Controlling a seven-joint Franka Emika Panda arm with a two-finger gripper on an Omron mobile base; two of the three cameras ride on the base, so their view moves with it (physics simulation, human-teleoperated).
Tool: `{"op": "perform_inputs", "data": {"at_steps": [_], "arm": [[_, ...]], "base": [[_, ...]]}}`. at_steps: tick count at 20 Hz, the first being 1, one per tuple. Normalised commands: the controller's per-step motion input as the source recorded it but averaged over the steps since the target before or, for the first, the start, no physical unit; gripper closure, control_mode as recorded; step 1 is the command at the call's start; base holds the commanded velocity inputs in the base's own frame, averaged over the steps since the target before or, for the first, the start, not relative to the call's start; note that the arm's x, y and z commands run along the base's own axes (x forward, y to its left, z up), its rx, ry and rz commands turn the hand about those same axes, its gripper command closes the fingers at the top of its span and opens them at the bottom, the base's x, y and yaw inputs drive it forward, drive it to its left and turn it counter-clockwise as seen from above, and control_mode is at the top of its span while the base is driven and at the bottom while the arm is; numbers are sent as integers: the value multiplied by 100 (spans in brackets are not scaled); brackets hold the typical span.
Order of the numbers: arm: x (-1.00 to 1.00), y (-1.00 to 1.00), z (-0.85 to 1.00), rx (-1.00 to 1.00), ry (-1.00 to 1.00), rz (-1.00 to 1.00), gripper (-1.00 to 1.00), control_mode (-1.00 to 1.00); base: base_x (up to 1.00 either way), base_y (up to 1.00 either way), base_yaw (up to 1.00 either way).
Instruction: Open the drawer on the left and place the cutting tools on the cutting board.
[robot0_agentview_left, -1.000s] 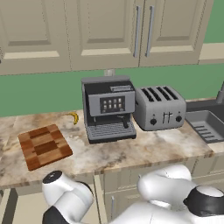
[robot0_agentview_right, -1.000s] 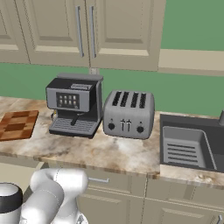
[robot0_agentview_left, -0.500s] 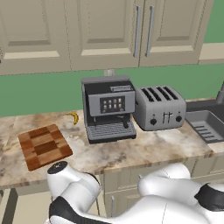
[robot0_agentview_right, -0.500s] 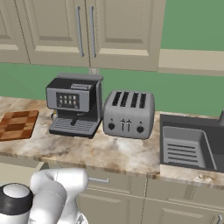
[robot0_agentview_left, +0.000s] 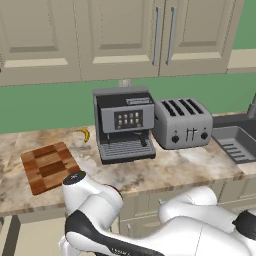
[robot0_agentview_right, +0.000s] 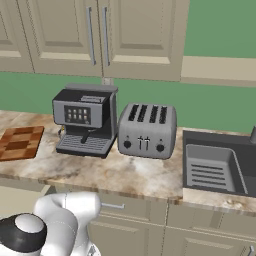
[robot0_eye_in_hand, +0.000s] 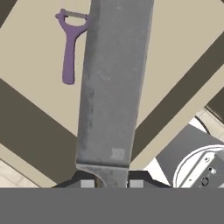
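Pinching a broad grey blade (cleaver-like), fingers above drawer and purple forked tool.

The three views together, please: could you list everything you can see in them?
cutting board: one, checkered brown wood, left end of the counter
banana: one, yellow, behind the board by the wall
coffee machine: one, grey and black, mid counter
toaster: one, silver, four slots, right of the coffee machine
sink: one, dark grey, right end
counter: one, marbled beige
wall cabinets: several doors, beige, above
drawer: one, beige, open under the hand
purple tool: one, lying in the drawer
grey blade: one, long and flat, over the drawer
gripper: one, dark, shut on the blade's narrow end
arm: one, white
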Motion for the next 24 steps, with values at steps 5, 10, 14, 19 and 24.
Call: {"op": "perform_inputs", "data": {"at_steps": [5, 10, 14, 19, 24], "arm": [[9, -27, 25, 0, -4, 1, 100, -100], [9, -24, 30, 0, -5, 2, 100, -100], [18, -22, 29, 0, -4, 2, 100, -100], [20, -18, 25, 0, -6, 1, 100, -100], [19, -22, 29, 0, -8, 1, 100, -100]], "base": [[0, 0, 0], [0, 0, 0], [0, 0, 0], [0, 0, 0], [0, 0, 0]]}}
